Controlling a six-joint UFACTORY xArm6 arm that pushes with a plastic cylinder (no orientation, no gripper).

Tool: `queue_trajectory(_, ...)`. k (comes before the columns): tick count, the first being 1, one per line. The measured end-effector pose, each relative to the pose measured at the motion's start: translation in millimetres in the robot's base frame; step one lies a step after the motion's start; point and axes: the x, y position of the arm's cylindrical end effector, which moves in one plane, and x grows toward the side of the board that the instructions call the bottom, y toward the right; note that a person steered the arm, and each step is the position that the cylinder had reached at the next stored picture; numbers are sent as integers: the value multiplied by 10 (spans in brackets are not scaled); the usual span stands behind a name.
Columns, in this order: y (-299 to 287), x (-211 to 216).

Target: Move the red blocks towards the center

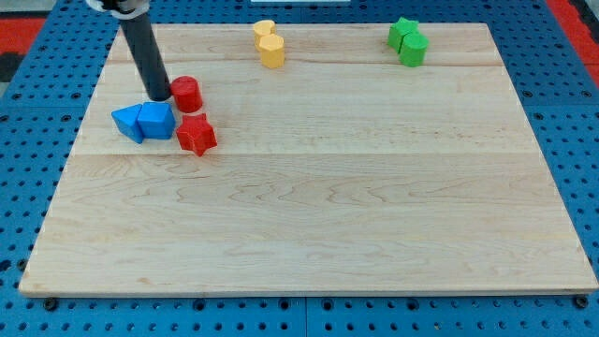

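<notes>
Two red blocks sit in the board's left part, well away from the middle: a red cylinder (pixel 187 94) and, just below it toward the view's bottom, a red star (pixel 197 135). My tip (pixel 159 97) rests on the wooden board (pixel 328 225) just left of the red cylinder, touching it or nearly so; there are no fingers on this rod, so nothing to spread or pinch. Two blue blocks (pixel 145 121) lie right under the tip, beside the star. I judge the main risk is a push that catches the blue pair and drags them along, or strikes the cylinder off-centre so it rolls aside. Yellow blocks (pixel 269 44) and green blocks (pixel 408 41) stand far off. No writing or label is visible
</notes>
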Motion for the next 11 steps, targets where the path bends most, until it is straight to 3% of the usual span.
queue_trajectory(2,1462,67)
queue_trajectory(3,1600,722)
queue_trajectory(4,1412,1519)
queue_trajectory(5,649,1642)
queue_trajectory(7,96,1073)
queue_trajectory(8,280,812)
queue_trajectory(10,1836,217)
queue_trajectory(11,1337,265)
